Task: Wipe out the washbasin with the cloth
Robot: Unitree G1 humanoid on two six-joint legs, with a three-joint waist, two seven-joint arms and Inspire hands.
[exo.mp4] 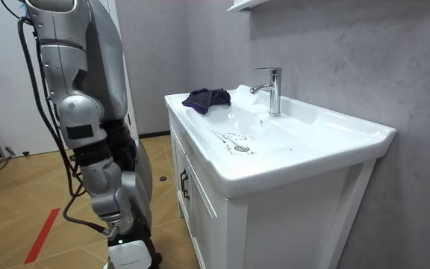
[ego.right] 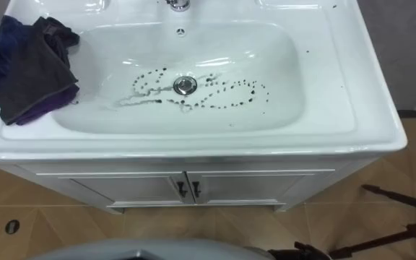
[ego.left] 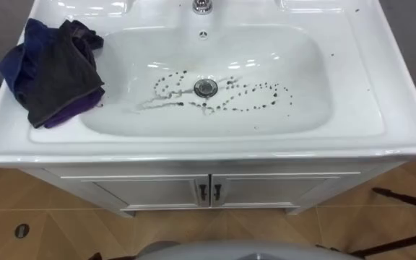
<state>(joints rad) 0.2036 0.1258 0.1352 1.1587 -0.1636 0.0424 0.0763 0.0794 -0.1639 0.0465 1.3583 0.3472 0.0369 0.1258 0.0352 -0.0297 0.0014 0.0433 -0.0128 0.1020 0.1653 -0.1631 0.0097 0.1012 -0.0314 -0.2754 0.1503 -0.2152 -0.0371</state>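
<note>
Robot stands facing the white basin point(ego.left: 305, 65), one arm hanging along its body in the room view; cannot tell the state of the left hand or right hand. Crumpled dark cloth point(ego.left: 53, 68) lies on the rim at 10 o'clock from the drain point(ego.left: 206, 88). Dark specks point(ego.left: 266, 97) ring the drain. Tap point(exo.mp4: 272, 90) at 12 o'clock.

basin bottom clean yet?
No, dark specks and a smear ring the drain in the basin, and the cloth lies bunched on the rim at the left.
</note>
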